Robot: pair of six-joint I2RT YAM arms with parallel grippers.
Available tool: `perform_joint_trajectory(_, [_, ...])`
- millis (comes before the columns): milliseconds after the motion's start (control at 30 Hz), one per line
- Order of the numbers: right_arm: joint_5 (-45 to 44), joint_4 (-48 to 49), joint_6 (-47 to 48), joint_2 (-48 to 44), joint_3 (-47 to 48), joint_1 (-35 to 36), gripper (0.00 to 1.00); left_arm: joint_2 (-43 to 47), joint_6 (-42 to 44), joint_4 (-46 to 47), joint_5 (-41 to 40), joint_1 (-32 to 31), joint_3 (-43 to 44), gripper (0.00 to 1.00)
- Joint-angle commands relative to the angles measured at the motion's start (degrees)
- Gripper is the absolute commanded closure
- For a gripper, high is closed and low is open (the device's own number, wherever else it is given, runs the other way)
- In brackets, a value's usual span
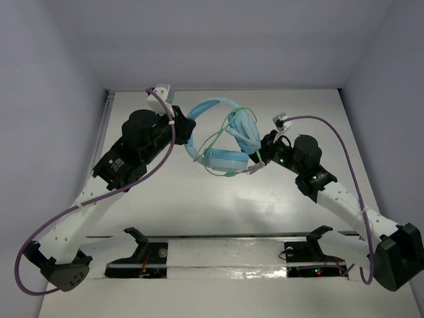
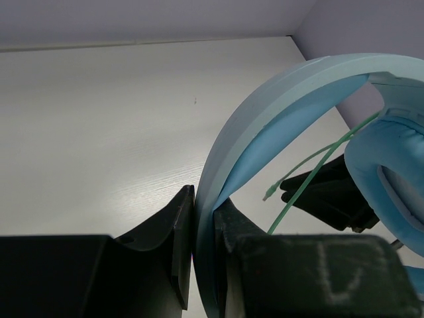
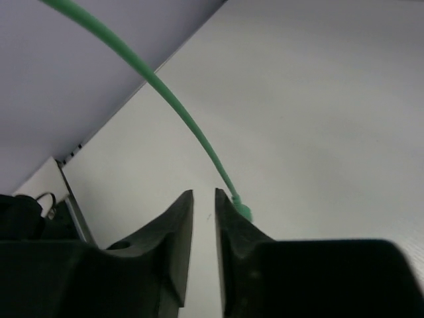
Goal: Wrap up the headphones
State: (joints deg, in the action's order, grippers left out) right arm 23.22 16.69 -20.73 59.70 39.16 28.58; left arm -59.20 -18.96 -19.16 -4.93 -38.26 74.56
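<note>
Left end effector (image 2: 204, 199) — gripping curved headphones (image 2: 278, 99)

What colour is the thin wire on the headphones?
The wire is green. You can see it best in the right wrist view.

**Matt plastics, soft padding, faint grain**

Smooth, matt light-blue plastic along the headband (image 2: 265, 106) of the headphones (image 1: 225, 159), right of frame in the left wrist view. Softer, faintly sheened padding on the ear cup (image 2: 391, 159). Thin, rubbery-looking green cable (image 3: 179, 109). Dull black plastic, slightly rough, on the left gripper (image 2: 204, 212) fingers (image 2: 165, 232). White table (image 2: 99, 132), finely wood-grained, satin.
</note>
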Motion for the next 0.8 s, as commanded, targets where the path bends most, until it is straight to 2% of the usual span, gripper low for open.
perform_joint_trajectory(0, [3.2,0.9,0.3,-0.6,1.4,0.0,0.75,0.8,-3.1,6.5,0.4,-0.3,2.6,1.00])
perform_joint_trajectory(100, [6.2,-1.6,-1.6,-4.2,0.4,0.0,0.89,0.4,-3.0,6.9,-0.2,-0.3,3.0,1.00])
perform_joint_trajectory(200, [0.7,-1.3,-3.0,-9.2,-3.1,0.0,0.91,0.1,-3.0,7.6,-0.4,-0.3,3.4,1.00])
perform_joint_trajectory(267, [-4.7,-1.0,-3.5,-11.4,-4.0,0.0,0.78,-0.5,-3.5,8.2,0.2,-0.3,3.5,1.00])
perform_joint_trajectory(333, [-6.0,-1.2,-3.2,-9.7,-3.6,0.0,0.57,-0.7,-3.8,9.0,0.9,-0.3,3.5,1.00])
perform_joint_trajectory(400, [-8.0,-0.6,-3.1,-8.1,-2.8,0.0,0.51,-0.8,-4.2,9.0,1.5,-0.3,3.5,1.00])
perform_joint_trajectory(567, [-12.7,-0.6,-1.2,-4.2,-0.6,0.0,0.48,-0.5,-3.9,7.9,1.4,-0.3,4.1,1.00])
perform_joint_trajectory(767, [-9.3,2.6,-1.1,0.0,0.3,0.0,0.50,-0.7,-3.8,7.7,2.5,-0.3,4.3,1.00])
